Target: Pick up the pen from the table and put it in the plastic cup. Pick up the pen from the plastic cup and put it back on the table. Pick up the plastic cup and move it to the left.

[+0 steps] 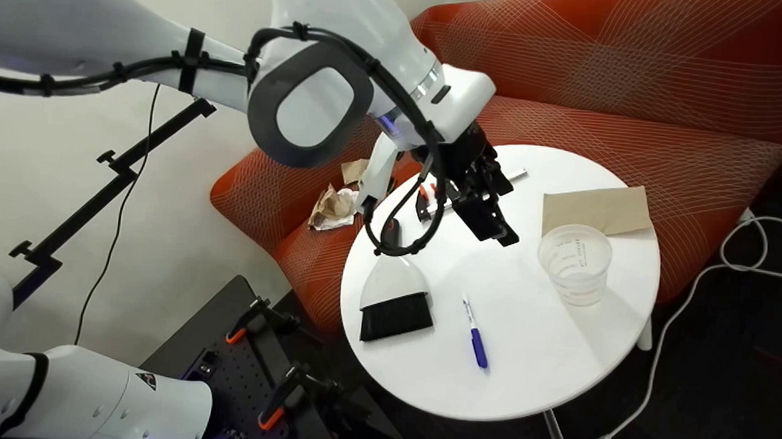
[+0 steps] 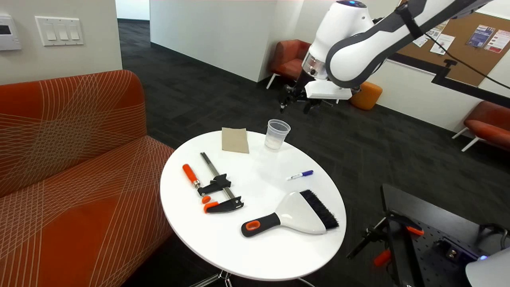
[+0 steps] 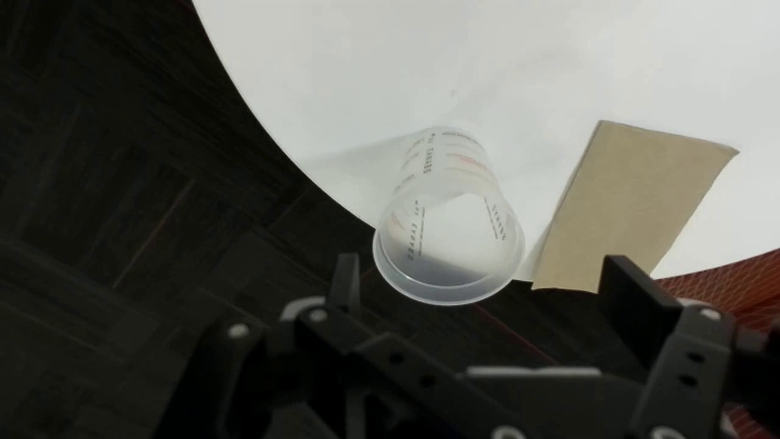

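Note:
The pen (image 1: 478,348) lies on the white round table (image 1: 522,390), its blue end toward the table edge; it also shows in an exterior view (image 2: 300,175) and is out of the wrist view. The clear plastic cup (image 1: 575,264) stands upright near the table's edge, with nothing seen inside; it also shows in an exterior view (image 2: 277,135) and the wrist view (image 3: 451,225). My gripper (image 2: 294,108) is open and empty, above table height, apart from the cup. In the wrist view, its fingertips (image 3: 484,272) are wide apart, with the cup's rim appearing between them.
A brown paper piece (image 2: 235,140) lies beside the cup. A white-and-black brush (image 2: 303,213) lies near the pen. An orange-handled clamp (image 2: 218,183) lies on the sofa side. The red-orange sofa (image 2: 71,159) borders the table. Crumpled paper (image 1: 333,210) lies on the sofa.

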